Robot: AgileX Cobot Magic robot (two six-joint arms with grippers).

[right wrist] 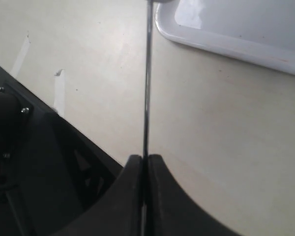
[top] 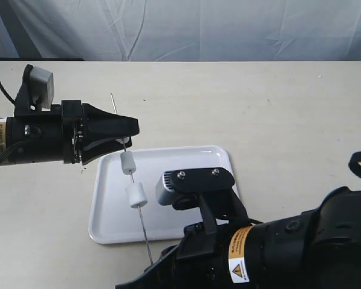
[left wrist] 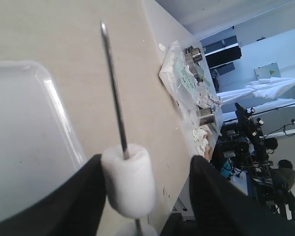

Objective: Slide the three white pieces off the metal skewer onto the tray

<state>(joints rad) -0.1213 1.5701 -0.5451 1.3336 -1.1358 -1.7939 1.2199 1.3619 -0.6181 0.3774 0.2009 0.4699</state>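
Note:
The metal skewer [top: 144,233] slants over the near left part of the tray [top: 192,174], its free tip pointing toward the far table. Three white pieces show on it, an upper one [top: 127,162] and a lower one [top: 136,195], and a third between my left gripper's fingers. My left gripper [top: 132,135] is half open and straddles the skewer at this third piece. In the left wrist view that piece [left wrist: 129,179] rests against one finger [left wrist: 81,196], with a gap to the other. My right gripper [right wrist: 145,160] is shut on the skewer [right wrist: 147,73] at its near end, off the tray [right wrist: 236,29].
A clear plastic bag of small items with metal rings [left wrist: 187,73] lies near the table's far edge in the left wrist view. White tape marks [right wrist: 59,88] are on the tabletop beside the right arm. A grey cloth backdrop [top: 228,30] hangs behind the table.

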